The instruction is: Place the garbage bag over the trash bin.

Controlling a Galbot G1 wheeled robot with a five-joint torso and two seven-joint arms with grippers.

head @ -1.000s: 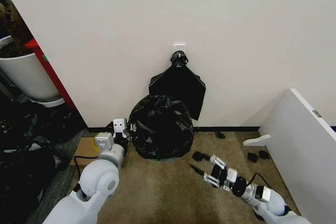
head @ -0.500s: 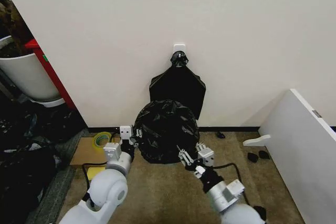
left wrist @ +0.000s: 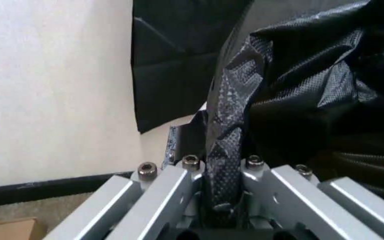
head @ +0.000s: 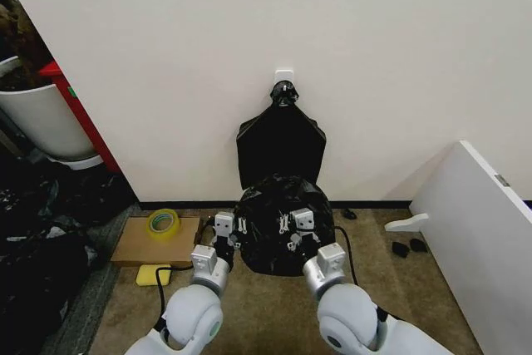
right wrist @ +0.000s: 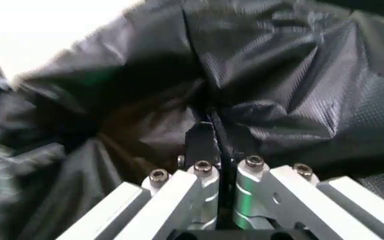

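Black crinkly plastic of the garbage bag [head: 283, 222] is held up off the floor in front of the wall, at 12 o'clock from the robot. The left gripper [head: 232, 229] is pinching its 9 o'clock side, fingers closed on a fold. The right gripper [head: 293, 228] is clamping plastic near its middle, fingers also closed.

Thin, glossy, crinkled black plastic is being shown as the garbage bag [head: 283, 222], finely embossed at close range [left wrist: 299, 95]. Brushed metal with bolt heads is being displayed by the left gripper [left wrist: 219, 195] and right gripper [right wrist: 220, 185]. Matt cardboard [head: 154, 243] is being seen lower left.
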